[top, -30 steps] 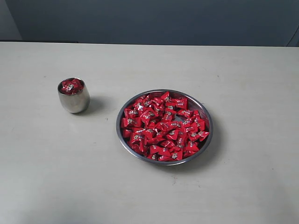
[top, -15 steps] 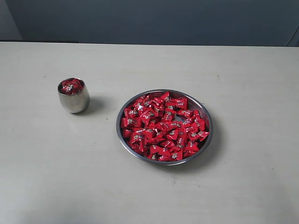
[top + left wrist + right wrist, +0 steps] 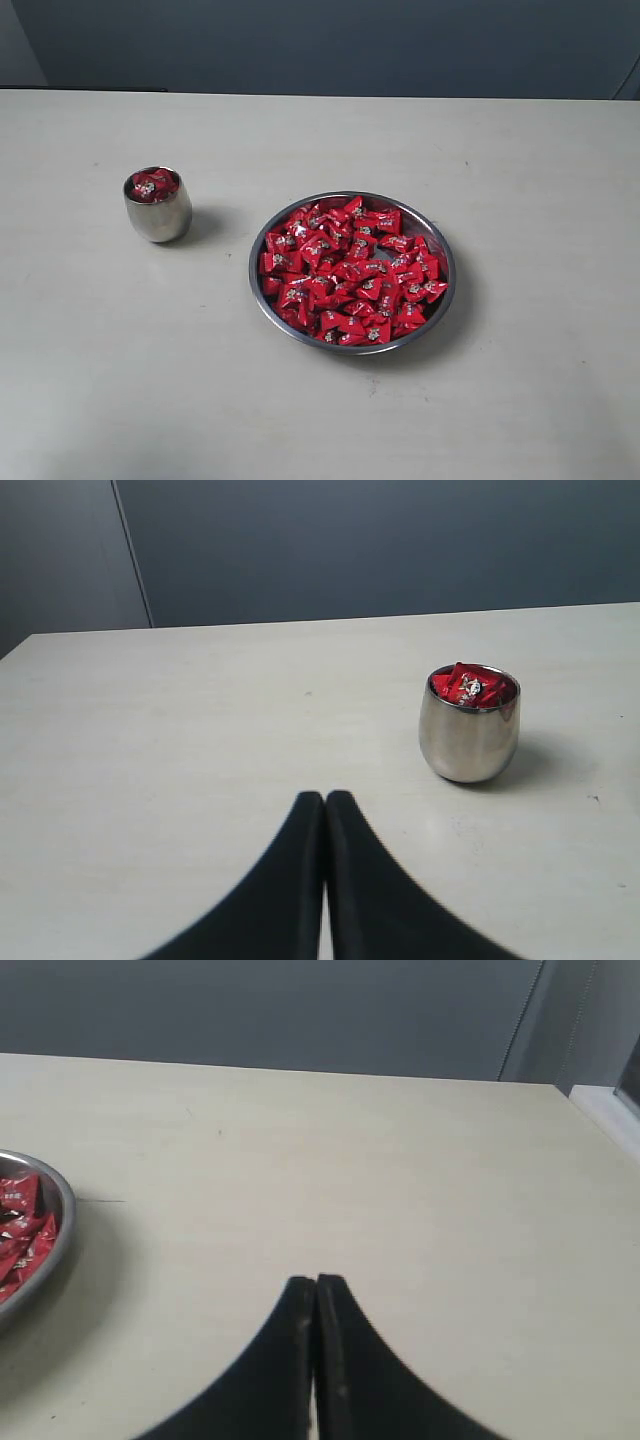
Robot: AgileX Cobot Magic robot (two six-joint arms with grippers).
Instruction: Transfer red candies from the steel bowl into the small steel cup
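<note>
The wide steel bowl [image 3: 440, 238] sits right of centre on the table, heaped with red candies [image 3: 350, 272]. Its rim [image 3: 62, 1222] also shows in the right wrist view with a few red candies [image 3: 14, 1230] inside. The small steel cup [image 3: 158, 215] stands to the bowl's left, filled to the brim with red candies [image 3: 152, 185]. In the left wrist view the cup [image 3: 468, 738] stands a short way from my left gripper [image 3: 324, 798], which is shut with nothing in it. My right gripper [image 3: 315, 1282] is shut and holds nothing, over bare table beside the bowl. Neither arm appears in the exterior view.
The pale table [image 3: 330, 410] ends at a dark grey wall [image 3: 330, 45] at the back. A table edge with a pale ledge [image 3: 610, 1115] shows in the right wrist view.
</note>
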